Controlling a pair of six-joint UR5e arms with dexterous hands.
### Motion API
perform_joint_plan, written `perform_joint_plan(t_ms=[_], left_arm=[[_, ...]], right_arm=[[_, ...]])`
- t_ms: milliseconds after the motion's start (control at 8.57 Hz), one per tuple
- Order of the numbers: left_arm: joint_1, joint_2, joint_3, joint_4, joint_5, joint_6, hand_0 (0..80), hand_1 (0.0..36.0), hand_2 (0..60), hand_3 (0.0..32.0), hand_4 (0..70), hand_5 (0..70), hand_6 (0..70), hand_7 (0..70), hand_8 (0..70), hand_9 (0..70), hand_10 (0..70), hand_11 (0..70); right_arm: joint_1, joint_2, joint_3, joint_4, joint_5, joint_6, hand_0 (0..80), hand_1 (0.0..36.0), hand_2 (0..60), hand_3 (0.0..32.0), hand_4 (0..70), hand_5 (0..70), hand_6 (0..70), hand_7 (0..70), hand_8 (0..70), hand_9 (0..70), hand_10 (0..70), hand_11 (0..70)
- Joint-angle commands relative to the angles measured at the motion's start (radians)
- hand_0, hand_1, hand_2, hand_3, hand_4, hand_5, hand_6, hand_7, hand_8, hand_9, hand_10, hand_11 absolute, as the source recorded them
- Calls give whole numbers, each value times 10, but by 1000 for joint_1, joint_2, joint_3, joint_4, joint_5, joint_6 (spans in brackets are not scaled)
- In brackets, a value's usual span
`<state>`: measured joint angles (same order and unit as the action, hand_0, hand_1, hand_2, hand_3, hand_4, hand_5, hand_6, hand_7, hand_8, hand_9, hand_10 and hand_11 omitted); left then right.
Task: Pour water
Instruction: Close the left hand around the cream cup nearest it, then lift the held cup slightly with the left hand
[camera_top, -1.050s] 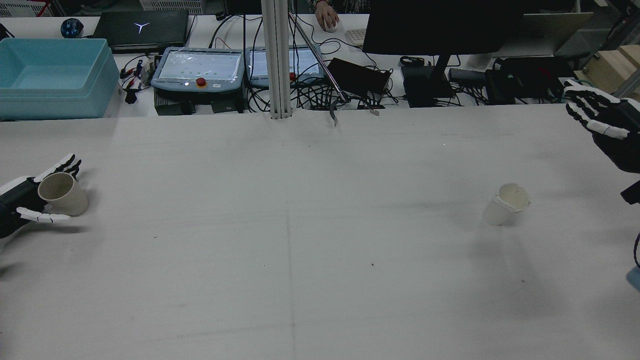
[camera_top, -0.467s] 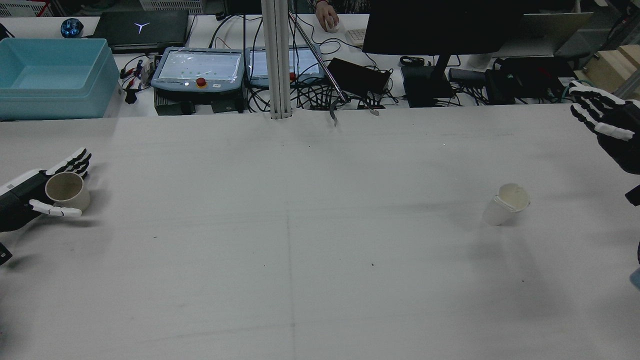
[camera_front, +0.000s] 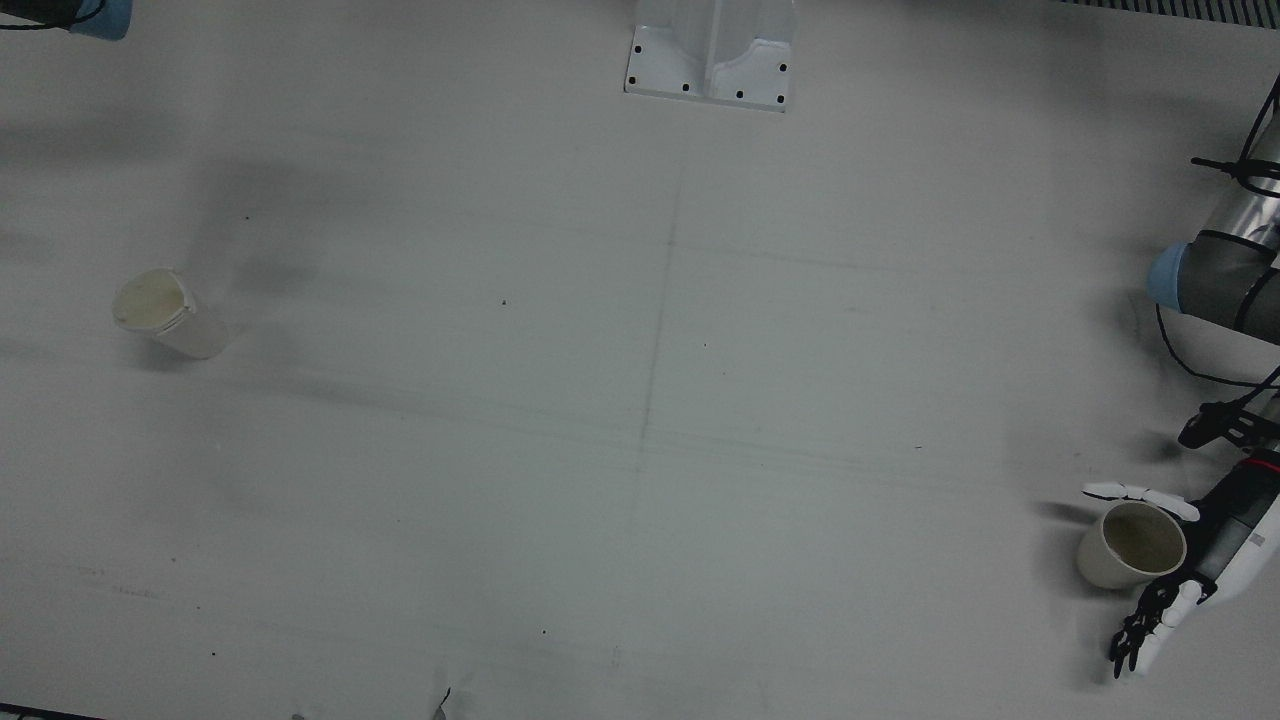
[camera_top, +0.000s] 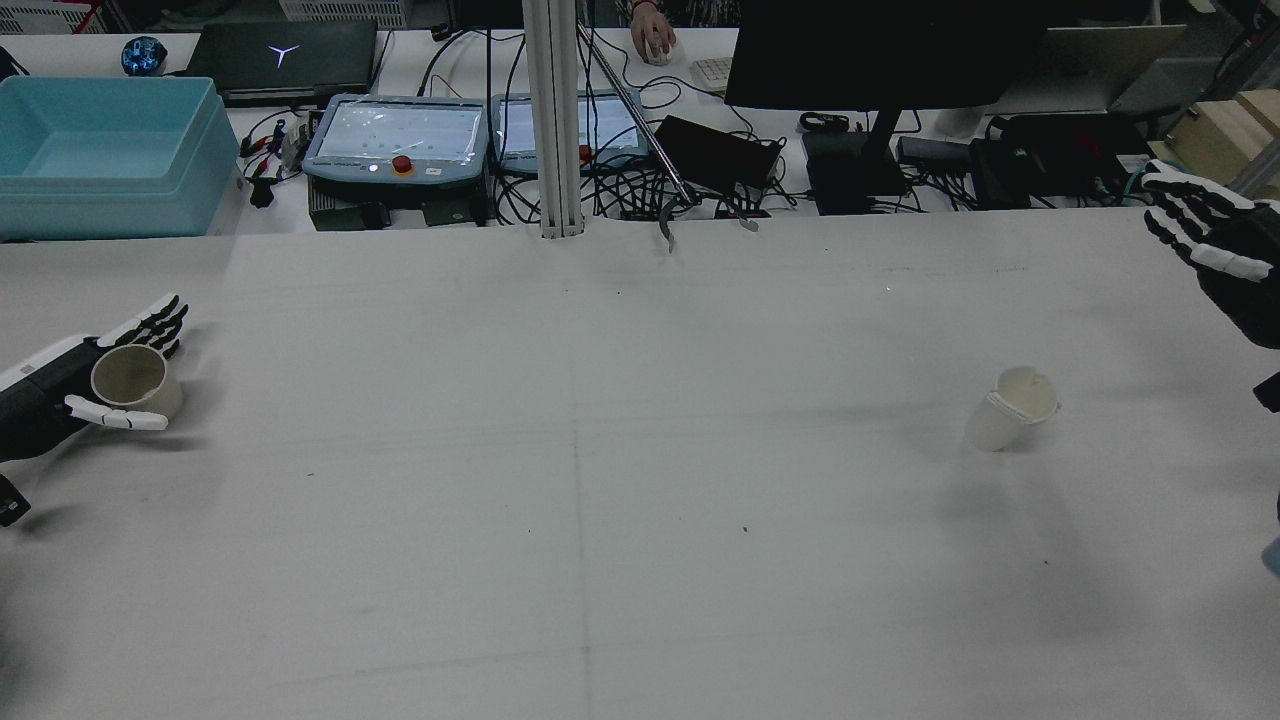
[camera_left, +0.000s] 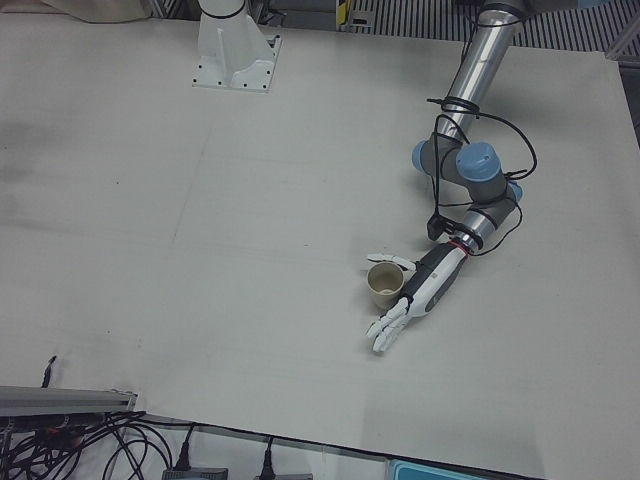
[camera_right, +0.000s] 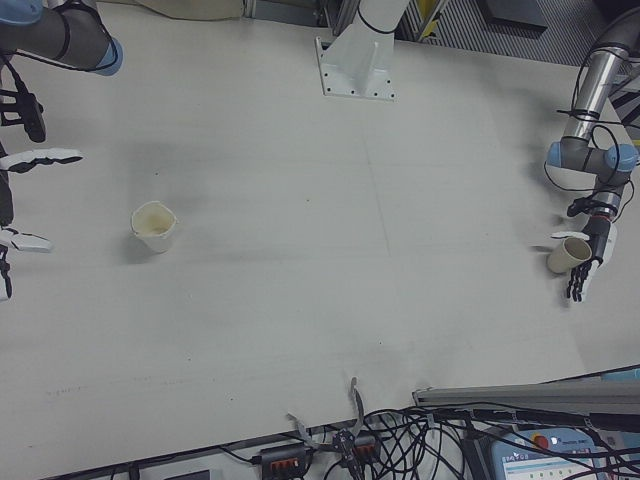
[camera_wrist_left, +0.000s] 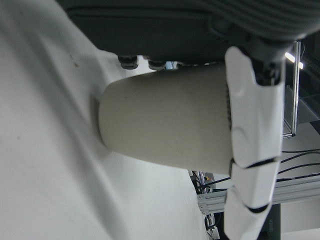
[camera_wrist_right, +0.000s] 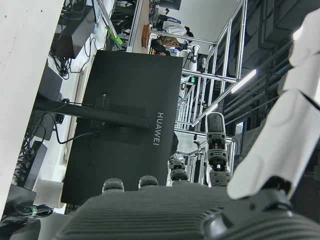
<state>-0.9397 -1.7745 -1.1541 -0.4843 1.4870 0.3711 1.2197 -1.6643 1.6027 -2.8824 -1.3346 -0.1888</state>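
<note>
A beige paper cup (camera_top: 135, 385) stands on the white table at its left end, also seen as the cup (camera_front: 1130, 545) and the cup (camera_left: 385, 285). My left hand (camera_top: 55, 395) lies low beside it, open, with the thumb (camera_top: 110, 417) on the near side and the straight fingers (camera_top: 155, 318) on the far side. In the left hand view the cup (camera_wrist_left: 165, 120) rests close to the palm. A white cup (camera_top: 1010, 408) with a crumpled rim stands alone on the right half, the same cup (camera_right: 153, 226). My right hand (camera_top: 1215, 245) hangs open and raised, well clear of it.
Beyond the table's far edge are a light blue bin (camera_top: 105, 155), two teach pendants (camera_top: 395, 140), cables and a black monitor (camera_top: 880, 50). A metal post (camera_top: 553, 120) rises at the far middle. A person's hand (camera_top: 652, 35) rests on a mouse.
My left hand has slid a little further forward around the beige cup, which now stands more upright. My right hand has drifted slightly toward the right edge.
</note>
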Motion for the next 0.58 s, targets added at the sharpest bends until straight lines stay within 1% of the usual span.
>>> perform_joint_plan(t_ms=[0,117,233,350,467], left_arm=[[1,0,-6,27,-4,0,615,266,131,0,195,512,25,27,13,0,7,35],[-1,-8,-9,39,-4,-1,625,272,140,0,228,609,34,40,12,0,13,42],[-1,-13,-10,50,-4,-3,627,277,154,0,242,636,40,49,9,0,16,48],[-1,-19,-16,67,-10,-7,636,284,170,0,254,679,45,57,7,0,20,54],[-1,-23,-21,75,-13,-11,661,296,192,0,294,700,53,73,8,0,23,58]], right_arm=[[6,-2,0,0,0,2,459,111,116,0,177,220,60,89,2,3,0,0],[9,-6,0,0,0,3,460,112,115,0,174,222,59,86,1,3,0,0],[14,-12,-1,0,0,3,461,112,115,0,172,225,58,86,1,3,0,0],[17,-12,-1,0,0,3,460,112,115,0,173,225,59,87,1,3,0,0],[26,-12,-1,0,0,3,459,112,118,0,172,221,58,85,1,3,0,0]])
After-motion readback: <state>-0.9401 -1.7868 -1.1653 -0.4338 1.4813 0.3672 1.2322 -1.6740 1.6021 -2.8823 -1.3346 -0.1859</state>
